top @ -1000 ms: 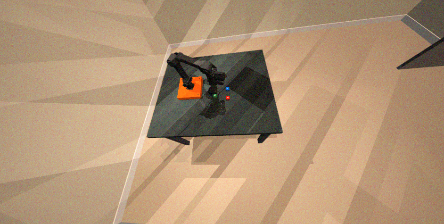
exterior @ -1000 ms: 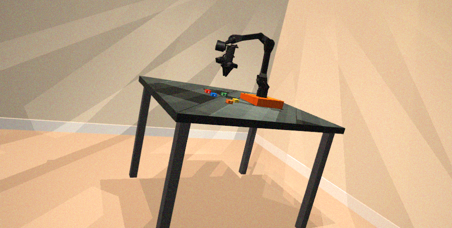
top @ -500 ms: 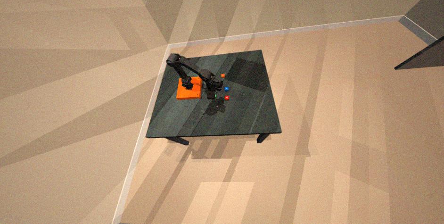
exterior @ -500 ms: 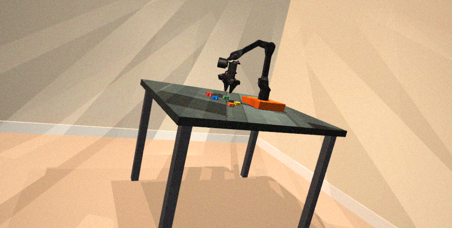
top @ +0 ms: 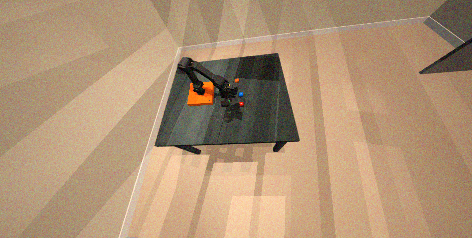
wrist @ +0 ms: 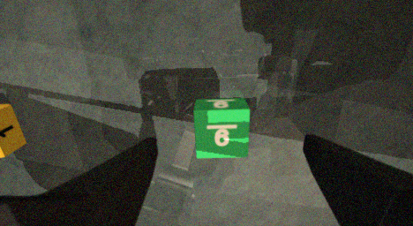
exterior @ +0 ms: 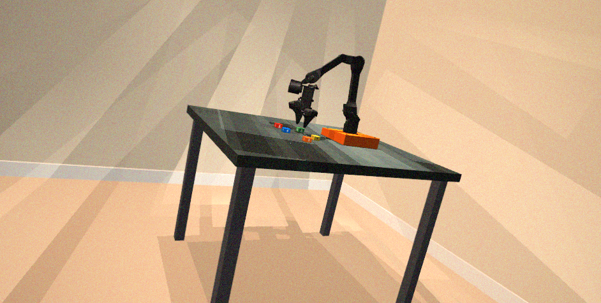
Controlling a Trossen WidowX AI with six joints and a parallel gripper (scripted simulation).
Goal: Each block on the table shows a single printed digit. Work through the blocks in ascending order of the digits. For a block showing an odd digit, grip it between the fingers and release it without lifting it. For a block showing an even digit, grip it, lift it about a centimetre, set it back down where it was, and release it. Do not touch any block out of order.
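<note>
The green block is sitting on the dark table, its faces showing bright and deeper green patches. It is bearing a pale, round-looped digit with a bar above it in the wrist view; whether that is reading as a six or a nine, I cannot tell. The same mark is showing foreshortened on the adjoining face.

The gripper is hovering just above the green block, pointing downward with its fingers spread and gripping nothing. In the wrist view, the green block is appearing between the two fingers, with visible gaps on both sides. From the top, the gripper and arm are hiding much of the space around the green block.

The blue block and the red block are lying on the side of the green block away from the orange base. The orange block and the yellow block are resting near the green block, in front of it in the exterior view.
</note>
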